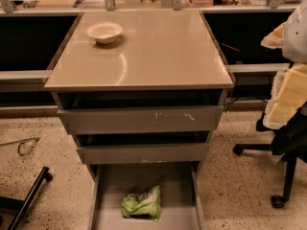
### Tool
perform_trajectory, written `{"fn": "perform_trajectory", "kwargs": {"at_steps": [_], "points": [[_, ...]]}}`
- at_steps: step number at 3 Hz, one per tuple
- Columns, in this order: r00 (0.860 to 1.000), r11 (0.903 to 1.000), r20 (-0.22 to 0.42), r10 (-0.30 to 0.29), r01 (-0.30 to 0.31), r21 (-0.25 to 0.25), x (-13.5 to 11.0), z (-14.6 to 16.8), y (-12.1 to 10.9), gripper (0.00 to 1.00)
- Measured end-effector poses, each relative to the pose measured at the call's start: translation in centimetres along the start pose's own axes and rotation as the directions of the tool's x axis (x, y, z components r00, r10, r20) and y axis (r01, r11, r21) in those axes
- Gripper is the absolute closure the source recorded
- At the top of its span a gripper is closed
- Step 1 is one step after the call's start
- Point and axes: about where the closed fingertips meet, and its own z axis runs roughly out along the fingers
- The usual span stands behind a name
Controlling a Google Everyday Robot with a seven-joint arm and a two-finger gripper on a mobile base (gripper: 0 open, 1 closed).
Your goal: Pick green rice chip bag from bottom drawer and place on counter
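With the drawer standing open, the bag lies exposed, well below-left of the tool, whose grip I cannot tell.

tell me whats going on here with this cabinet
Nothing is being handled right now. The green rice chip bag lies on the floor of the pulled-out bottom drawer, untouched. The counter above carries a white bowl near its back left corner. The gripper is in view at the right edge, away from the bag; the pick has not started and the bag has yet to be lifted onto the counter.
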Motion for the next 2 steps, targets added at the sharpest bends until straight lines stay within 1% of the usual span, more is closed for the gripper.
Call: {"fn": "perform_trajectory", "kwargs": {"at_steps": [1,2], "points": [[1.000,1.0000,0.000,0.000,0.000,0.000,0.0,0.0,0.0,0.00],[1.000,0.9994,0.003,0.003,-0.003,-0.035,0.0,1.7,0.9,0.00]]}}
